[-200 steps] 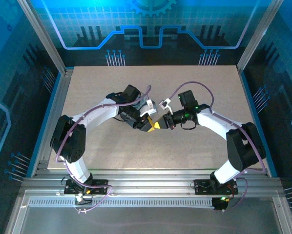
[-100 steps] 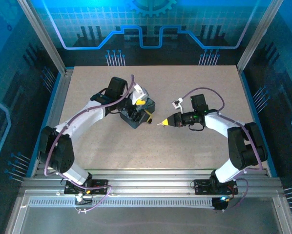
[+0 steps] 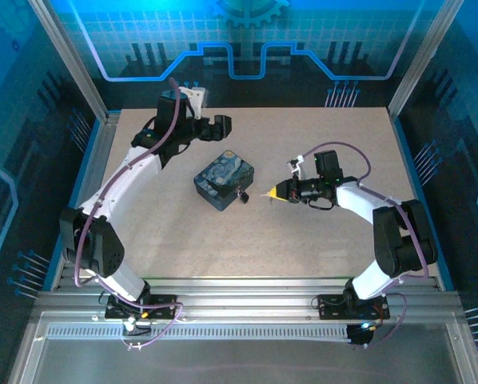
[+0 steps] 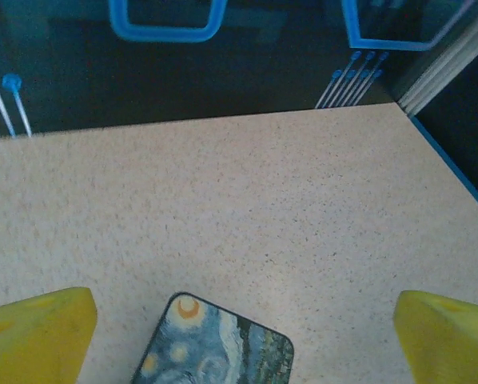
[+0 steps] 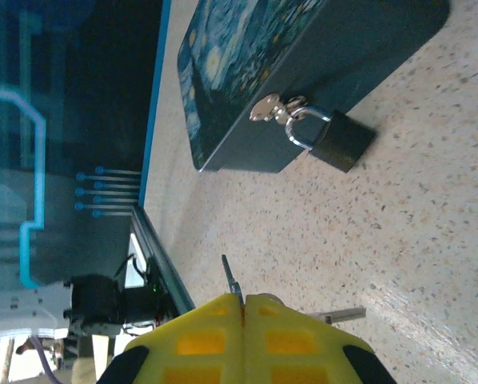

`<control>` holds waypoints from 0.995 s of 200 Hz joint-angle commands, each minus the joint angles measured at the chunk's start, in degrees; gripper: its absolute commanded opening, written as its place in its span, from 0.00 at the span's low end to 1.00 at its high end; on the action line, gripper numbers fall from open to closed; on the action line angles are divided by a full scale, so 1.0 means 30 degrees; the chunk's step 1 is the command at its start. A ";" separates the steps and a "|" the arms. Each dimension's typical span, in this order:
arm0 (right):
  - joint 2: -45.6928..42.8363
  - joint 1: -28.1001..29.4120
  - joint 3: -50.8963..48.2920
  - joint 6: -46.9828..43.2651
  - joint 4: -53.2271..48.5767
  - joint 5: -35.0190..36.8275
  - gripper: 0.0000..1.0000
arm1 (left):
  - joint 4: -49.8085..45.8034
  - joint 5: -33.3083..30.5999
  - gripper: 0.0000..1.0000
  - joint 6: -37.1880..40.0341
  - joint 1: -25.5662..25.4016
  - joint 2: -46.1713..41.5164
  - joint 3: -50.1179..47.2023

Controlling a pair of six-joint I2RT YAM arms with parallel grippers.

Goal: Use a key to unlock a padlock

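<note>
Where the overhead camera looks down on the table (image 3: 327, 240), a dark blue painted tin (image 3: 223, 178) lies near the middle, a little toward the far edge. The padlock (image 3: 240, 195) hangs at the tin's near-right side. The left gripper (image 3: 217, 125) is raised near the far edge, left of centre, well apart from the tin. The right gripper (image 3: 272, 194) points at the padlock from the right-edge side, near but not touching it.

Left wrist camera: the yellow fingers (image 4: 39, 332) stand wide apart with nothing between them, above the tin's corner.

Right wrist camera: the yellow fingers (image 5: 203, 332) are pressed together on the key (image 5: 230, 278), whose thin blade juts out. The padlock's shackle is looped through the tin's silvery clasp (image 5: 266, 108), and its dark body rests on the table against the tin's wall.
</note>
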 commanded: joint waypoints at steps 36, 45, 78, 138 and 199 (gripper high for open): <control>0.0419 -0.0545 0.1362 0.1738 0.0088 0.1278 0.00 | -0.3659 -0.7825 0.86 -1.0411 -0.4704 -0.1650 -0.4297; 0.0655 -0.0582 0.1450 0.1788 0.0078 0.1430 0.00 | -0.4107 -0.8463 0.87 -1.2271 -0.5706 -0.1386 -0.4642; 0.1226 -0.1026 0.1045 0.2462 0.0672 0.1837 0.00 | -0.4546 -0.9559 0.88 -1.6654 -0.8450 0.0888 -0.4882; 0.0221 -0.2310 -0.0690 0.1912 0.0268 0.2134 0.00 | -0.4531 -1.1028 0.83 -1.9829 -0.9098 0.5190 -0.3146; -0.0486 -0.2999 -0.1086 0.0758 -0.0672 0.1933 0.00 | -0.4337 -1.1976 0.82 -1.8865 -0.7567 0.7266 -0.1447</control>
